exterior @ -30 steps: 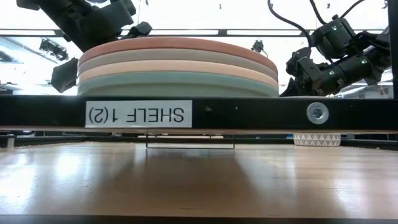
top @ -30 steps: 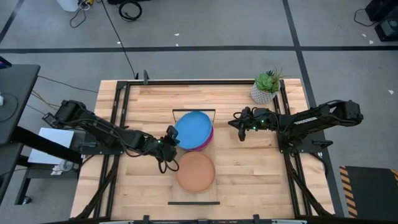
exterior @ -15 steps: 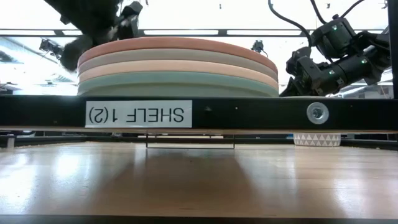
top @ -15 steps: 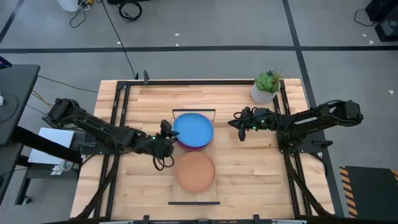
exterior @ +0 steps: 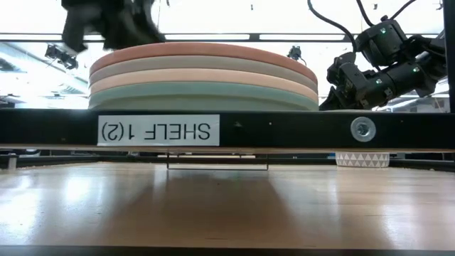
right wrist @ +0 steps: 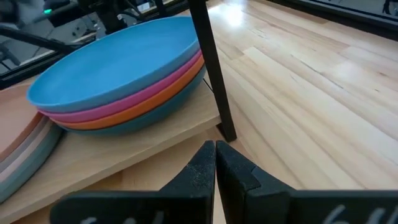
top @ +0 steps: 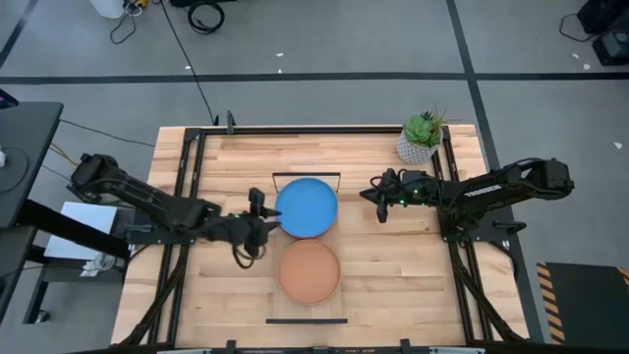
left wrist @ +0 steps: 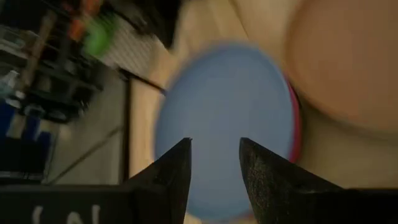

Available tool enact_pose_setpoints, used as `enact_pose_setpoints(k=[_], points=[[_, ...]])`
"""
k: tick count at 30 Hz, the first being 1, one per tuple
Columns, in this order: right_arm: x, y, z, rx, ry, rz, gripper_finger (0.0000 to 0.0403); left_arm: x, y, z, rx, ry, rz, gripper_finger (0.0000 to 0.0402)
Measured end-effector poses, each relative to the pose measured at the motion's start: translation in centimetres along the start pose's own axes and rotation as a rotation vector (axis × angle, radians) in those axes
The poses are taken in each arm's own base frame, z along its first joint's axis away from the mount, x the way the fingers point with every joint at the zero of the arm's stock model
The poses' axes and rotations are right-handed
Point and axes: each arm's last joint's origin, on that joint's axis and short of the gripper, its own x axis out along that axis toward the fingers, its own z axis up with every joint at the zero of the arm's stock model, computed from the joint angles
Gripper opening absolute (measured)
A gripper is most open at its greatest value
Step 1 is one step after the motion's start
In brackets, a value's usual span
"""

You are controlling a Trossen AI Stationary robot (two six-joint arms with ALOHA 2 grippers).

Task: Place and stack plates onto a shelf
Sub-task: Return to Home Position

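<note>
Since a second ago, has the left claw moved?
Yes. The left claw has lifted and turned a little, still beside the blue plate.

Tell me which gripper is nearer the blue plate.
Left. The left gripper sits just off the blue plate, beside its rim; the right gripper hangs farther away on the opposite side.

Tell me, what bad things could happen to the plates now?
1. The left gripper is open and close beside the rim of the blue plate. If it swings while pulling away, it could bump that four-plate stack sideways.
2. That stack sits near the end of the shelf, close to the black wire frame. A shove might slide plates against it or off the plank.
The right gripper is shut and off to the side, so it is probably harmless.
</note>
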Motion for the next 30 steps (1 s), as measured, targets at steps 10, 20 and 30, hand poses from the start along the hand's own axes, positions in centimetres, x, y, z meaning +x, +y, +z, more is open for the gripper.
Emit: enact_pose_setpoints(k=[10, 20, 30], points=[[0.6, 2.7, 0.8, -0.067, -0.051, 0.144, 0.0020, -0.3, 1.0, -2.6, -0.418, 0.188, 0.016, 0.0141], [4.2, 4.7, 0.8, -0.138, 0.043, 0.157, 0.0020, 0.4, -0.6, -5.2, -0.570, 0.305, -0.033, 0.0141], [3.7, 4.8, 1.0, -0.102, 0.146, 0.155, 0.0020, 3.1, -2.6, -6.1, -0.551, 0.239, -0.047, 0.0141]])
